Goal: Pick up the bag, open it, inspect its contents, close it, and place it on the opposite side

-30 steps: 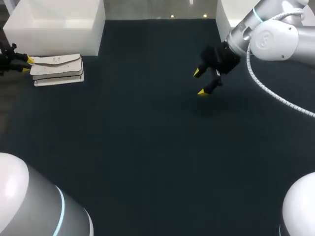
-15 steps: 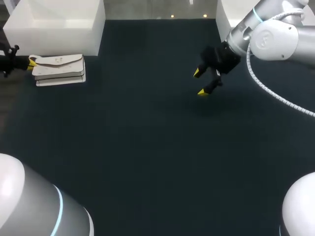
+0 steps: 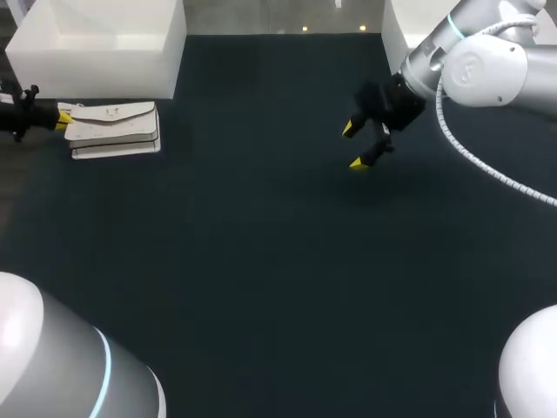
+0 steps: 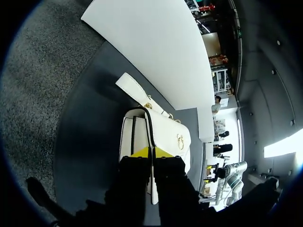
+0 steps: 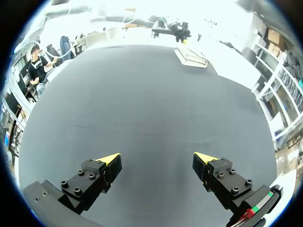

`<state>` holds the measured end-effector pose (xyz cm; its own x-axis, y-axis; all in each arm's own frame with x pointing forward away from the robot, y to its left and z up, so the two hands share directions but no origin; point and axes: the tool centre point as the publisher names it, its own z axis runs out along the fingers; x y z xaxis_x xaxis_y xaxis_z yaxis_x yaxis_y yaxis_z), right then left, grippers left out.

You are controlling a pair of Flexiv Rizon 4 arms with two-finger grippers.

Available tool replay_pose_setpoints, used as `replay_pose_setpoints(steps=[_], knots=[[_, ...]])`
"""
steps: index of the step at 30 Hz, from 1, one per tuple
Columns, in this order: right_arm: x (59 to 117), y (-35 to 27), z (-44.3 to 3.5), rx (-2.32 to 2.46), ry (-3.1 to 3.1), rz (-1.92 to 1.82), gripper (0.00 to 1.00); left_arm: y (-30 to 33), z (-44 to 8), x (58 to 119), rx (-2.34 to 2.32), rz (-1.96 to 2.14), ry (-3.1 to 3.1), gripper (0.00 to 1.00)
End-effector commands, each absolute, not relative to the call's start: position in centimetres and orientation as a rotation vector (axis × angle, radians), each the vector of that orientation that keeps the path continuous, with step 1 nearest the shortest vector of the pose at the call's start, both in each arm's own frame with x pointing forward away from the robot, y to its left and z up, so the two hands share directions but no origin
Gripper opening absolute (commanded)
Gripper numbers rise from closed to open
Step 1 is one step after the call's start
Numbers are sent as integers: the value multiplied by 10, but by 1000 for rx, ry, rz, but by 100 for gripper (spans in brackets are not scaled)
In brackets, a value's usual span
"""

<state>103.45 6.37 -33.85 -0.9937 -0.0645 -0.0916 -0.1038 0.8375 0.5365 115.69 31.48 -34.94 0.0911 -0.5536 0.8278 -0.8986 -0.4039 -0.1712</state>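
Judging by how things lay, I was at the first step, the pick-up. The white handbag (image 3: 113,129) lay at the far left of the dark table (image 3: 261,261), just beside the white box (image 3: 96,43), with its flap closed. My left gripper (image 4: 151,152) sat at the handbag's outer end, its yellow tips drawn nearly together and, as far as I could tell, pinching the thin dark-trimmed edge from both sides. My right gripper (image 3: 353,145) hung over the table's right half, well apart from the handbag, with its fingers spread wide and nothing between them. Opening, inspecting, closing and the transfer were all undone. The next move, as I read it, called for lifting the handbag clear without that thin edge slipping. It would then have to go toward the middle, where the right gripper could reach the flap.
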Motion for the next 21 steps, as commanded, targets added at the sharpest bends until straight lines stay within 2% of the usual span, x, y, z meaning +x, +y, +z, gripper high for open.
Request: replay_pose_setpoints(steps=[1, 2, 3, 4, 6, 9, 14, 16, 18, 19, 20, 21], knots=[[1035, 64, -339, -136, 2945, 866, 100, 321, -350, 1161, 1778, 943, -1514, 17], [1035, 64, -339, -136, 2945, 866, 100, 322, -349, 1161, 1780, 943, -1512, 37], [1035, 64, -339, -136, 2945, 866, 100, 323, -348, 1161, 1781, 945, -1510, 48], [1035, 64, -339, -136, 2945, 866, 100, 324, -347, 1161, 1783, 946, -1509, 55], [1035, 64, -339, -136, 2945, 866, 100, 325, -345, 1161, 1782, 949, -1504, 58], [1035, 64, -339, -136, 2945, 866, 100, 322, -344, 1161, 1744, 944, -1495, 50], [1035, 64, -339, -136, 2945, 866, 100, 312, -348, 1164, 1726, 901, -1503, 46], [1035, 64, -339, -136, 2945, 866, 100, 310, -350, 1166, 1724, 894, -1501, 41], [1035, 64, -339, -136, 2945, 866, 100, 309, -352, 1168, 1724, 888, -1497, 29], [1035, 64, -339, -136, 2945, 866, 100, 308, -352, 1168, 1722, 888, -1495, 4], [1035, 64, -339, -136, 2945, 866, 100, 307, -352, 1168, 1718, 887, -1497, 0], [1035, 64, -339, -136, 2945, 866, 100, 305, -350, 1167, 1708, 882, -1508, 0]])
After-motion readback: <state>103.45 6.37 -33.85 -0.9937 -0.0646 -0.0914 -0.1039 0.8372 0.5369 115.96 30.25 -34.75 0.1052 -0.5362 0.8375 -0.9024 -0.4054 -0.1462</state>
